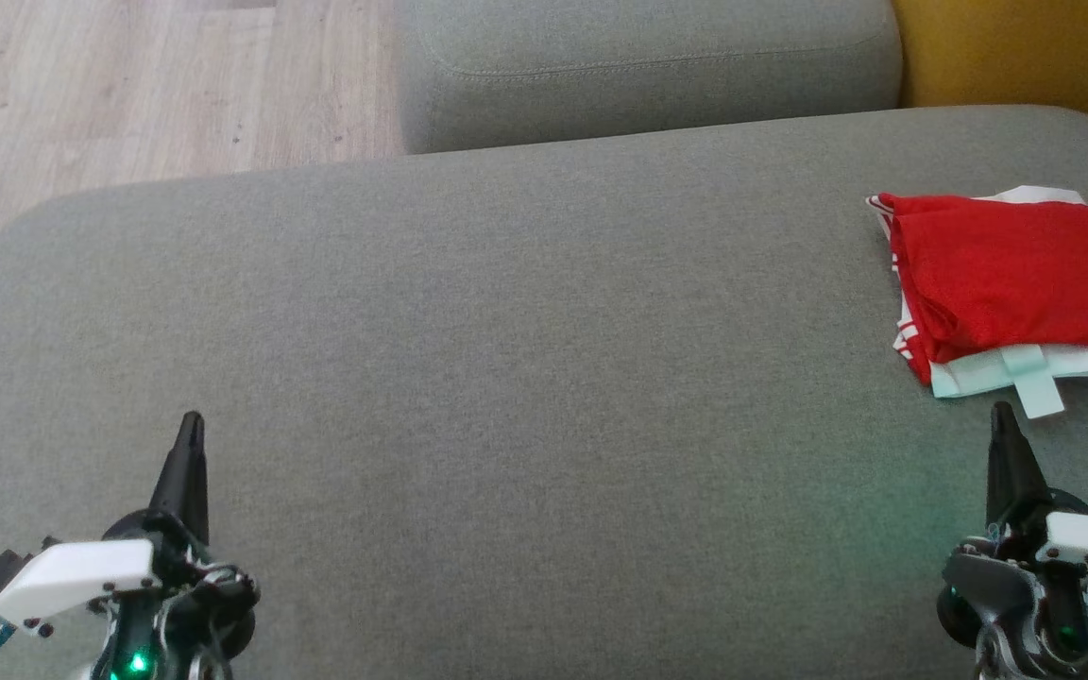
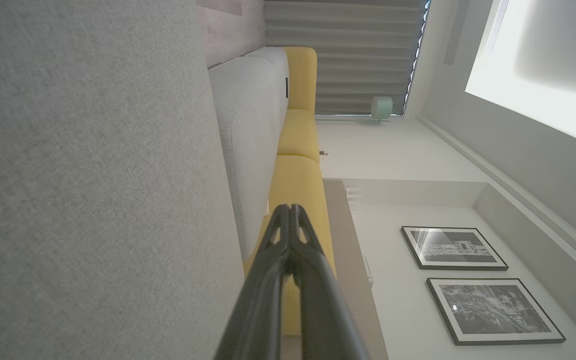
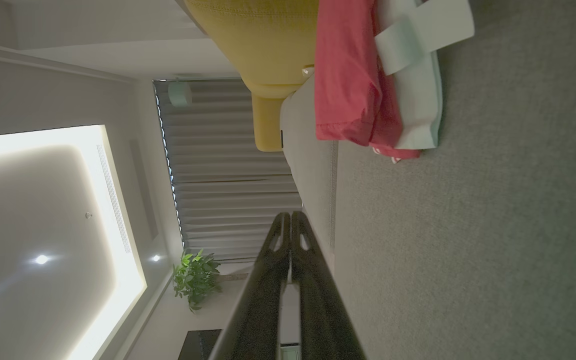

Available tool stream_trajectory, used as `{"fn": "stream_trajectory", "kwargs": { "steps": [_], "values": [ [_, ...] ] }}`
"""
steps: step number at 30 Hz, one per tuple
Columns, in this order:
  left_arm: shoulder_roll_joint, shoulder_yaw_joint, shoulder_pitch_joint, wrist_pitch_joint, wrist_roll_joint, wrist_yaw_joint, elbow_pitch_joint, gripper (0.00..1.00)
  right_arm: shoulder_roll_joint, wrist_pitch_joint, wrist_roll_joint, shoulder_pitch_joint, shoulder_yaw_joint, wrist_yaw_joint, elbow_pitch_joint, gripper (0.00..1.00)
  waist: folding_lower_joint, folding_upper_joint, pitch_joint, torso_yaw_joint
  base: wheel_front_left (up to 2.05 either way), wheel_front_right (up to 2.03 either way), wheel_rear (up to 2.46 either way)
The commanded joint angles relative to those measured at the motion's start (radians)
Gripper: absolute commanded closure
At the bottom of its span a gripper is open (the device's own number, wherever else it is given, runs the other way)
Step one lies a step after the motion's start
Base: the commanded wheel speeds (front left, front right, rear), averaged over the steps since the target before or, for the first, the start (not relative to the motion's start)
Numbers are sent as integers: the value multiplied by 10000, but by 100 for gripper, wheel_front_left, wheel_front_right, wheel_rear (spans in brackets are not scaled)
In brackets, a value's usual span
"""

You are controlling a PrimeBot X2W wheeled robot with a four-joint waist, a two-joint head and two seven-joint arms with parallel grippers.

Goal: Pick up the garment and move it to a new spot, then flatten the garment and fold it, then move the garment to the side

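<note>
The left gripper sits low over the grey cushion, its two dark fingers pressed together to a single point and holding nothing. In the left wrist view the closed tips meet with no gap. Bare grey fabric runs alongside them, and a yellow seat lies beyond the tips.

The right gripper is shut in the same way, tip against tip and empty. The right wrist view shows its fingers lying flat together along the cushion.

The garment is red and folded into a rough rectangle. It lies on the cushion just ahead of the right fingertips and a little to their outer side, near them but not touching. It is well apart from the left fingers, across the width of the cushion.

Under the garment is a pale cloth, mint-white. It pokes out along the edge nearest the right fingertips and again as a white sliver at the far edge. A short tab of this cloth points back towards the right fingertips and is the closest part of the pile to them. Red-and-white striped trim shows at the pile's side facing the left fingers.

Ahead of both grippers are a second grey cushion and a wooden floor.
</note>
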Motion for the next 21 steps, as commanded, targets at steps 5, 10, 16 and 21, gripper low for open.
{"fn": "stream_trajectory", "kwargs": {
  "steps": [5, 10, 16, 21],
  "values": [
    [96, 408, -588, 68, 85, -71, -262, 100, -108, 109, 21, -546, 185, 79, -382, 100, 0, 0, 0, 0, 0, 0, 0],
    [85, 424, -589, 81, 98, -71, -261, 100, -103, 115, 15, -547, 177, 79, -381, 100, 0, 0, 0, 0, 0, 0, 0],
    [72, 442, -591, 95, 113, -71, -260, 100, -97, 122, 7, -548, 169, 79, -381, 100, 0, 0, 0, 0, 0, 0, 0],
    [62, 456, -592, 107, 125, -71, -260, 100, -93, 127, 2, -549, 162, 79, -380, 100, 0, 0, 0, 0, 0, 0, 0]
  ]
}}
